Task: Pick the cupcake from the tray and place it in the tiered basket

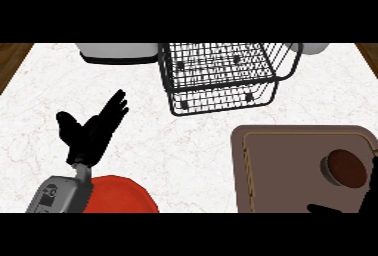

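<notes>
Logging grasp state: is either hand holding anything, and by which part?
Nothing visibly held. Left hand is open over the counter; the cupcake sits on the tray, right hand beside it.

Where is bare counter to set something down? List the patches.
Bare counter lies between the left hand and the tray, below the basket; another patch sits right of the basket, above the tray. Crowded: the tray's right end, with cupcake and right hand.

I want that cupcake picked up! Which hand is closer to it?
Right. The right hand is just beside the cupcake, over the tray; the left hand rests open far off at the view's left.
</notes>
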You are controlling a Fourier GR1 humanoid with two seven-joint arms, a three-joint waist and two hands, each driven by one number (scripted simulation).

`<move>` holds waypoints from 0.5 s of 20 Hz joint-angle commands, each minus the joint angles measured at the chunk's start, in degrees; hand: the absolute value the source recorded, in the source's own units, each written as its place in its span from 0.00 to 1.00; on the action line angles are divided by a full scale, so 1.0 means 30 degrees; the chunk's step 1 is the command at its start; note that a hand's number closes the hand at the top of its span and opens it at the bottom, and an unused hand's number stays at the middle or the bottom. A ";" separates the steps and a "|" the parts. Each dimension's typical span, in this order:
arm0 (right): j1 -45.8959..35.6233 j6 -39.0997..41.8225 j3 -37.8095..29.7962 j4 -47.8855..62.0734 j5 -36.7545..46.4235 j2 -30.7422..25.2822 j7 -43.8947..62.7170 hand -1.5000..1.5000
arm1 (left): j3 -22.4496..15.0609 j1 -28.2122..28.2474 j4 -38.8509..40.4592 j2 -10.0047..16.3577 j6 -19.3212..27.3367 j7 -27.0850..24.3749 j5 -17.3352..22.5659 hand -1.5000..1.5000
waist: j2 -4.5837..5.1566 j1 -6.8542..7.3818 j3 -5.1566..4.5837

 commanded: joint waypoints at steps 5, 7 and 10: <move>-0.1945 -0.0453 -0.3055 0.2693 -0.2487 -0.0639 -0.2216 0.00 | 0.1107 0.0143 0.0890 -0.0106 -0.1358 -0.0662 0.0080 0.50 | 0.0026 0.0012 0.0005; -0.2007 -0.0504 -0.2839 0.3236 -0.2165 0.0003 -0.2334 0.00 | 0.0317 0.0380 0.0745 -0.1190 -0.0439 -0.0815 -0.1156 0.50 | 0.0019 0.0013 0.0004; -0.1052 -0.2097 -0.2767 0.3857 -0.2047 0.0703 -0.3433 0.00 | 0.0432 0.0821 -0.0904 -0.0991 -0.0427 0.0353 -0.1124 0.50 | 0.0003 0.0019 0.0008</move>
